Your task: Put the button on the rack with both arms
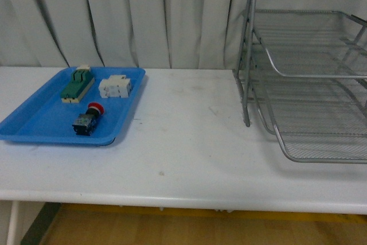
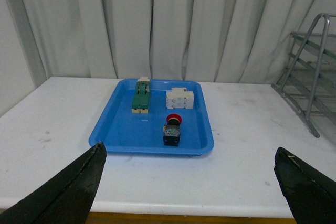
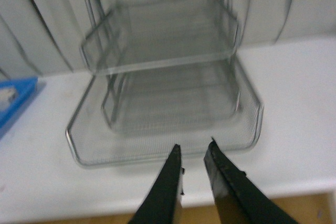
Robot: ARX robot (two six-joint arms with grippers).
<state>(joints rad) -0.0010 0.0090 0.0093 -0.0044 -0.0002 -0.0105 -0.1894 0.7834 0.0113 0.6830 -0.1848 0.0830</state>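
The button (image 1: 87, 120) lies in the blue tray's near part, its red cap pointing away from me; the left wrist view shows the button (image 2: 172, 129) too. The silver wire rack (image 1: 309, 84) stands on the table's right side. My left gripper (image 2: 191, 179) hangs open in front of the tray, at the table's near edge, with nothing between its fingers (image 2: 68, 192). In the right wrist view, my right gripper (image 3: 193, 149) is partly open and empty, just short of the rack's (image 3: 163, 93) lowest tier. Neither arm shows in the front view.
A flat blue tray (image 1: 34, 124) on the table's left also holds a green-and-cream block (image 1: 77, 84) and a white block (image 1: 114, 86). White curtains hang behind the white table (image 1: 189, 142). The table's front edge is near both grippers.
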